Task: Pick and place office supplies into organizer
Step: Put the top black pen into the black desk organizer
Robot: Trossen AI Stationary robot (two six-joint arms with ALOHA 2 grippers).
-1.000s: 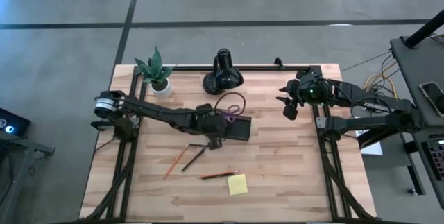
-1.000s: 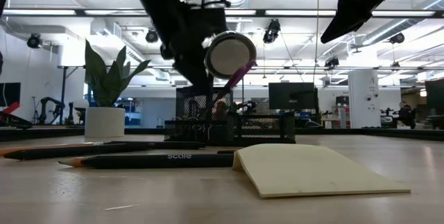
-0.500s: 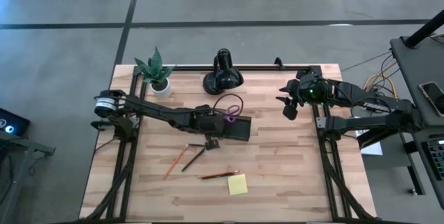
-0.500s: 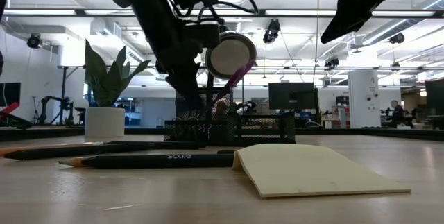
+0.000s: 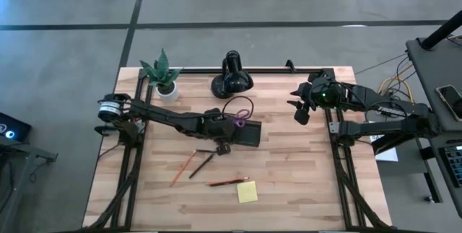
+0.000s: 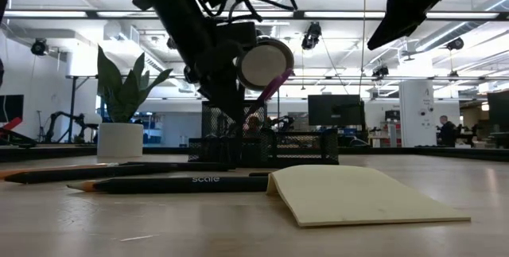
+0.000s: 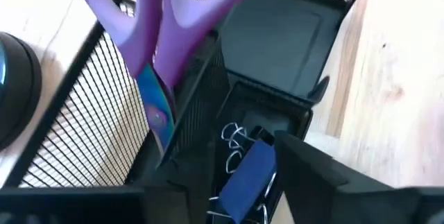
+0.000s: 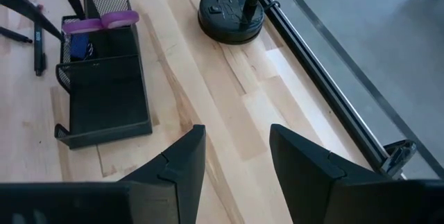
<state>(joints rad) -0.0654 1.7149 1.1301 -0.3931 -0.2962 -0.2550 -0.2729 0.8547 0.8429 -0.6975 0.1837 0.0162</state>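
The black mesh organizer (image 5: pixel 245 133) sits mid-table. Purple-handled scissors (image 7: pixel 159 37) stand blades down in its mesh cup. A blue binder clip (image 7: pixel 246 179) lies in a small compartment. My left gripper (image 5: pixel 221 146) hovers open over the organizer's left end, its fingers on either side of the clip without touching it. On the near side of the table lie a yellow sticky-note pad (image 5: pixel 247 192), and a few orange and black pencils (image 5: pixel 182 168) (image 5: pixel 227 182) and pens. My right gripper (image 5: pixel 302 112) waits open above the table's right side.
A glossy black lamp (image 5: pixel 231 78) and a potted plant (image 5: pixel 162 74) stand at the far edge. Black rails run along both sides of the table. Bare wood lies between the organizer and my right gripper (image 8: pixel 236 141).
My left gripper has shifted and turned a little above the organizer's left end. The things on the table lie as before.
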